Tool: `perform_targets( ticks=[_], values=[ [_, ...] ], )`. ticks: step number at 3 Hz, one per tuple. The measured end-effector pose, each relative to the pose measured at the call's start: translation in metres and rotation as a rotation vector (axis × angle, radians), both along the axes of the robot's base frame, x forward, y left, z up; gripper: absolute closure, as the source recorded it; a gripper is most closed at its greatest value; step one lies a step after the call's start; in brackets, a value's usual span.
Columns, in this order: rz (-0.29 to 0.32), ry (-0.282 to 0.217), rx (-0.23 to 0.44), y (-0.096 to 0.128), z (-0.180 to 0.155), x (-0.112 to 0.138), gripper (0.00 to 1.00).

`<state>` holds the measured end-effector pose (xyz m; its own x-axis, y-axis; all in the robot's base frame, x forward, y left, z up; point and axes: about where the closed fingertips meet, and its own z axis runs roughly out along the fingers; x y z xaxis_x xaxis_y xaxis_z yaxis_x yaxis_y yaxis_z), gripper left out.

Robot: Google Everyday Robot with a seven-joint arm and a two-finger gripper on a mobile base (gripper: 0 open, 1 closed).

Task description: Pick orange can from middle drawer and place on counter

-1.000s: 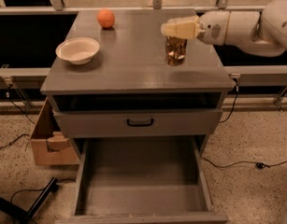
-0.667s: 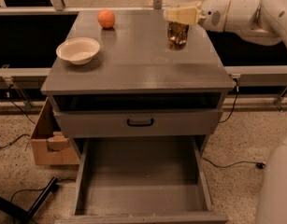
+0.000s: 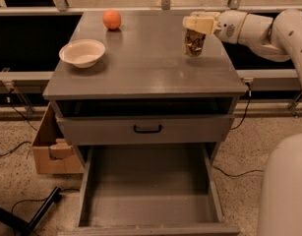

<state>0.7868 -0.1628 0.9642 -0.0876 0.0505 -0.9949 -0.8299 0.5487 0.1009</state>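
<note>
The orange can point(image 3: 194, 43) is upright at the back right of the counter point(image 3: 145, 68), its base at or just above the surface. My gripper point(image 3: 197, 24) reaches in from the right and its cream fingers point(image 3: 199, 23) are shut around the can's top. The middle drawer point(image 3: 150, 181) is pulled out below, and its grey floor is bare.
A white bowl point(image 3: 82, 52) sits at the counter's left and an orange ball point(image 3: 111, 19) at the back left. A shut drawer front with a black handle point(image 3: 147, 128) is above the open drawer. A cardboard box point(image 3: 49, 149) is on the floor at left. My white body point(image 3: 286, 191) is at lower right.
The gripper has carried the can a little farther back and to the right over the counter. The bowl, ball and drawer have not moved.
</note>
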Motion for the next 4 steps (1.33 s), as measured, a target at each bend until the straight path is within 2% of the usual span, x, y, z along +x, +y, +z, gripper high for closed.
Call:
perform_targets(
  ticks=[1, 2, 4],
  values=[
    [0.005, 0.004, 0.001, 0.004, -0.003, 0.001, 0.82],
    [0.013, 0.005, 0.002, 0.009, -0.004, 0.002, 0.5],
    [0.021, 0.007, 0.004, 0.015, -0.004, 0.003, 0.05]
  ],
)
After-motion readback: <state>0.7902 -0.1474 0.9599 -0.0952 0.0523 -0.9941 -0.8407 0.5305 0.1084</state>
